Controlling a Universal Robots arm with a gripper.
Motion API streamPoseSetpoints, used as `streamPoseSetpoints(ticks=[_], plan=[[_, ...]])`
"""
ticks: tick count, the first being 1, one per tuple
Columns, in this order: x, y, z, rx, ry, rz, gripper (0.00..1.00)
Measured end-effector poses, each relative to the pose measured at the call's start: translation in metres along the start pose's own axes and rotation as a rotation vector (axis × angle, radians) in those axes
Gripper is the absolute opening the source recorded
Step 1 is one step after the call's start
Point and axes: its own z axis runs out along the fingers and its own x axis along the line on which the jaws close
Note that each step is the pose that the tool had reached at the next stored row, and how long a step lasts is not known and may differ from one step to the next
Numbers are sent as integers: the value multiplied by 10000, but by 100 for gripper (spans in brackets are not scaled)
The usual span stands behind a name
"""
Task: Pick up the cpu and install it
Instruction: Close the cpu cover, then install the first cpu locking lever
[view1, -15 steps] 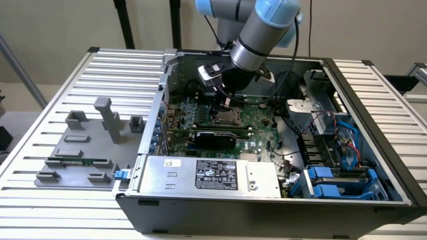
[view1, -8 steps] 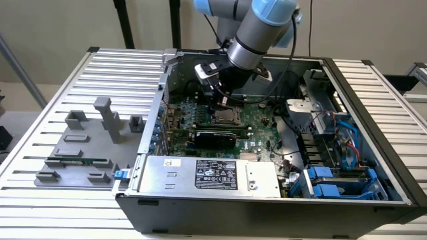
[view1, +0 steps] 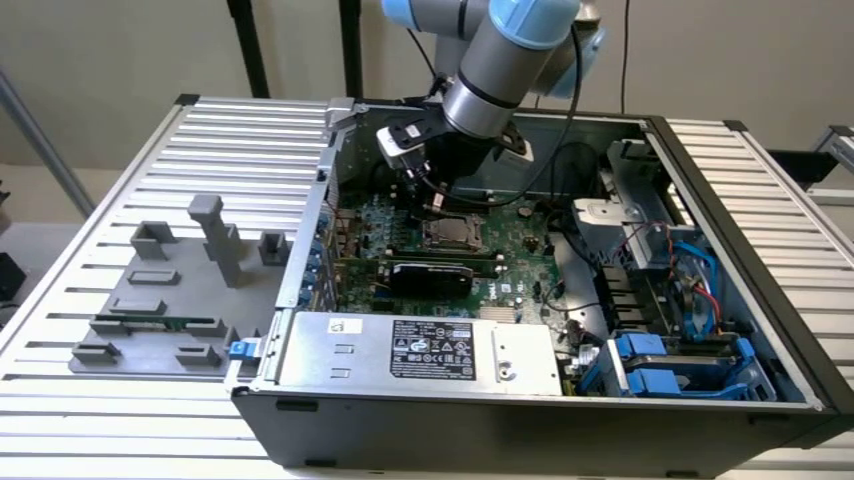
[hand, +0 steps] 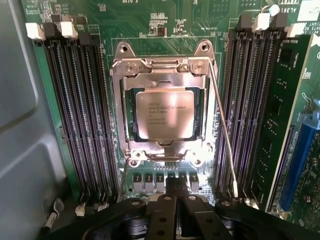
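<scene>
Wrist view: the cpu (hand: 164, 115) already sits in its socket (hand: 123, 100) — your hand (hand: 177, 186) hangs just beside it, closed and empty; the latch wire (hand: 223, 135) looks unfastened.

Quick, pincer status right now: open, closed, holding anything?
Pincer: closed, holding nothing; the cpu lies in its socket.

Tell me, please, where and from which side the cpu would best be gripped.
Probably by two opposite side edges, coming straight down from above: the cpu lies flat, ringed closely by the metal socket frame, so a sideways approach looks blocked.
</scene>
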Motion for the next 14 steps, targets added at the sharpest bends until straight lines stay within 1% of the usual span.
streamPoseSetpoints(ticks=[14], plan=[[-1, -10, 4, 0, 6, 8, 11]])
